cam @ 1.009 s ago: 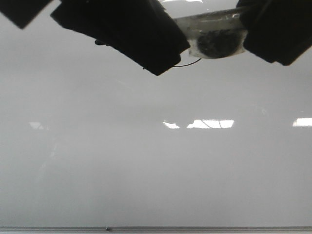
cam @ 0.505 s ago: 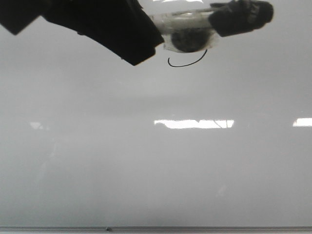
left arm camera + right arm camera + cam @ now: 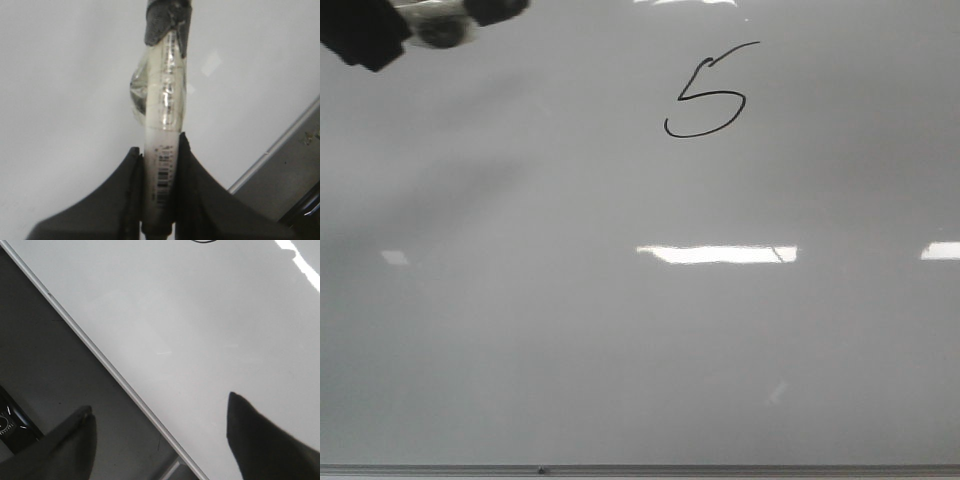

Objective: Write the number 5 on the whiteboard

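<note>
Front view: number 5 [image 3: 707, 95] is seen drawn in thin black line on the upper middle of the whiteboard [image 3: 640, 340]. Left wrist view: the left pincer [image 3: 161, 155] is closed on a taped marker [image 3: 164, 135]. Right wrist view: the right pincer [image 3: 160, 440] is spread open, nothing held, above the whiteboard's frame strip [image 3: 115, 372].

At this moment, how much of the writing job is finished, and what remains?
Done: a complete black 5 stands in the upper part of the whiteboard, top stroke and belly both drawn. In hand: the left claw is shut on the marker, off at the top left corner, clear of the digit. The right claw is open and empty. Nothing looks left to write.
</note>
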Tool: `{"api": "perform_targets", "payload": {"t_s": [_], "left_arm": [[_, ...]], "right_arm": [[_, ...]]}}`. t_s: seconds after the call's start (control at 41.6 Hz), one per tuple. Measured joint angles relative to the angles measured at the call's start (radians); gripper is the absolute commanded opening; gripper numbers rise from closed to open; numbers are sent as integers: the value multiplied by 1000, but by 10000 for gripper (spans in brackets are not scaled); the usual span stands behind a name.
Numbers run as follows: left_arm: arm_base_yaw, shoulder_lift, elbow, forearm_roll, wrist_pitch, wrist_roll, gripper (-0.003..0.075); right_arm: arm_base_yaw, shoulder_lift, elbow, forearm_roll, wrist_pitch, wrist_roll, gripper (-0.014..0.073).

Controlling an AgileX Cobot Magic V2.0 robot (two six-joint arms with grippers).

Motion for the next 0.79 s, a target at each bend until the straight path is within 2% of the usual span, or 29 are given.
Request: {"api": "perform_targets", "payload": {"t_s": [0.144, 0.288, 0.553, 0.625, 0.793], "left_arm": [[180, -4, 15, -14, -54, -125, 11], [296, -41, 144, -99, -287, -185, 11], [319, -78, 494, -197, -883, -200, 11], [319, -63, 551, -212, -1001, -200, 11], [319, -1, 590, -223, -1147, -200, 11]], "right_arm": [[0, 0, 0, 0, 0, 0, 561], [0, 0, 6, 0, 0, 0, 561], [0, 0, 50, 0, -49, 0, 561], [0, 0, 62, 0, -68, 0, 561], [0, 0, 70, 0, -100, 0, 561]]}}
